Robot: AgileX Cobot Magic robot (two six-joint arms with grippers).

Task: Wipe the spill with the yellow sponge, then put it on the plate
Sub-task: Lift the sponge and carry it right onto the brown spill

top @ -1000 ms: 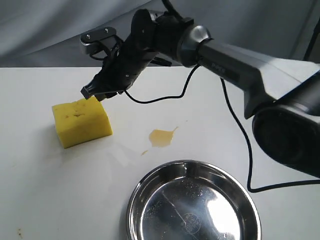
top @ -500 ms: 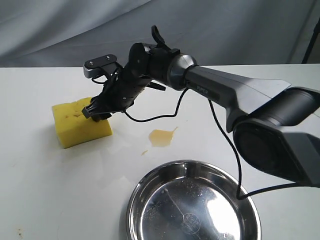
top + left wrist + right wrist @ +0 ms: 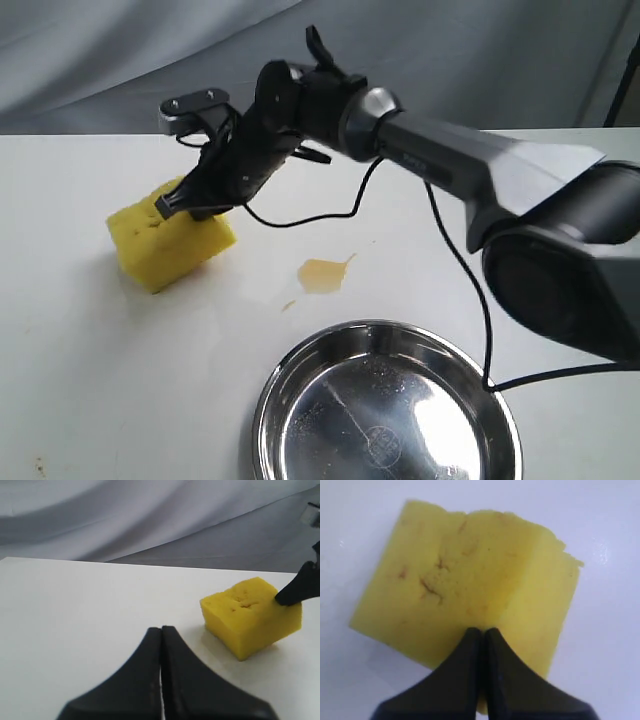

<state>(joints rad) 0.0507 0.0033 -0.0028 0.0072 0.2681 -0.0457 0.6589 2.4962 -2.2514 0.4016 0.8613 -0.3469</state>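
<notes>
The yellow sponge (image 3: 165, 248) sits at the left of the white table, tilted, with its right end raised off the surface. My right gripper (image 3: 180, 203) reaches across to it and is shut on the sponge's upper right edge; in the right wrist view the closed tips (image 3: 481, 631) pinch into the yellow sponge (image 3: 460, 575). The amber spill (image 3: 322, 275) lies a short way right of the sponge, untouched. The steel plate (image 3: 272, 392) stands at the front. My left gripper (image 3: 161, 629) is shut and empty, high over the table, short of the sponge (image 3: 245, 625).
The right arm's black cable (image 3: 465, 280) loops across the table behind the spill and down past the plate's right side. A grey cloth backdrop (image 3: 100, 50) hangs behind the table's far edge. A small brown speck (image 3: 40, 463) marks the front left corner.
My right gripper came down onto the sponge's top edge, closed on it, and has raised that end, so the sponge now stands tilted and slightly shifted.
</notes>
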